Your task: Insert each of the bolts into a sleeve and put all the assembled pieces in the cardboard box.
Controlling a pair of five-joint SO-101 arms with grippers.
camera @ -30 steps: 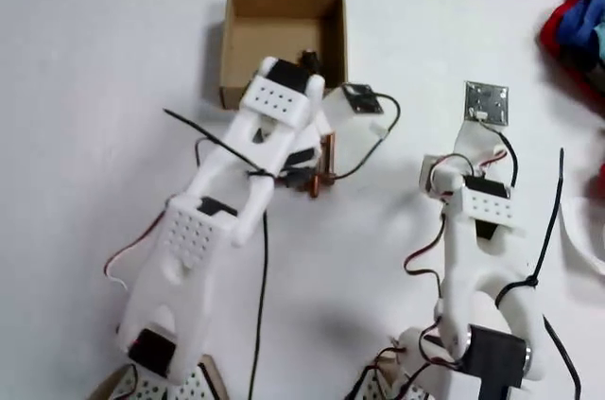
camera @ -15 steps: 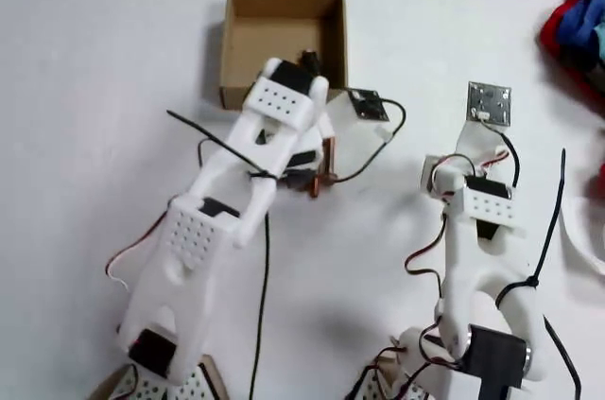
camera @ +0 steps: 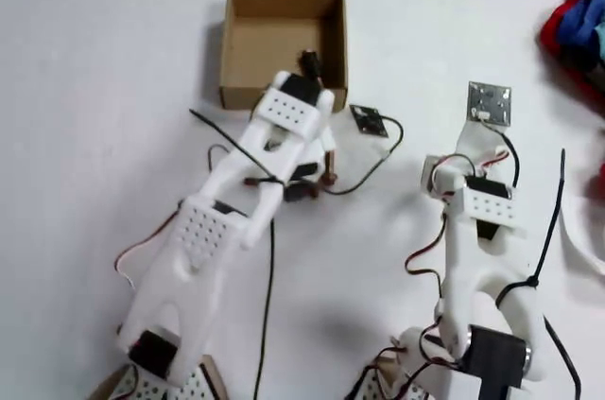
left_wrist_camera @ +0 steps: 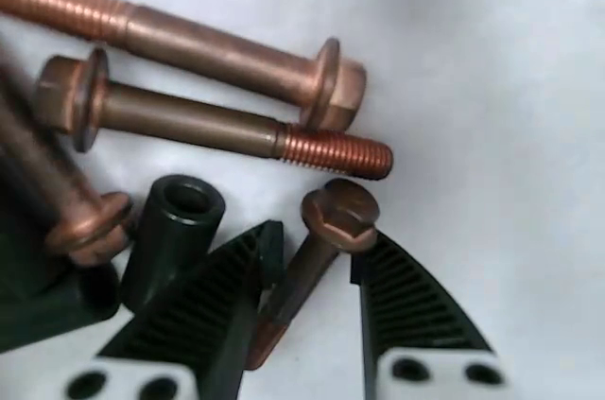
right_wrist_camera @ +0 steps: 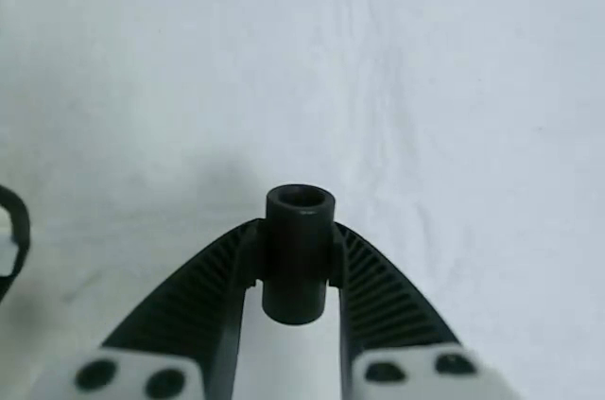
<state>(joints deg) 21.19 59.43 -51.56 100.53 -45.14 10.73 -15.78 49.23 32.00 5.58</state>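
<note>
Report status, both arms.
Left gripper open, jaws straddling a bolt. Right gripper shut on a sleeve. Loose sleeve and spare bolts crowd the left jaws.

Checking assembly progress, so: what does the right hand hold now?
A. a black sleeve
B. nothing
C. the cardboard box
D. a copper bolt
A: in the right wrist view the right hand is shut on a black sleeve, which stands clamped between its two fingers with no bolt in its bore.

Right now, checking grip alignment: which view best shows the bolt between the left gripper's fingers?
Left wrist view: the bolt lies between the left gripper's open fingers, head visible. High view gives a copper sliver beside that arm.
</note>
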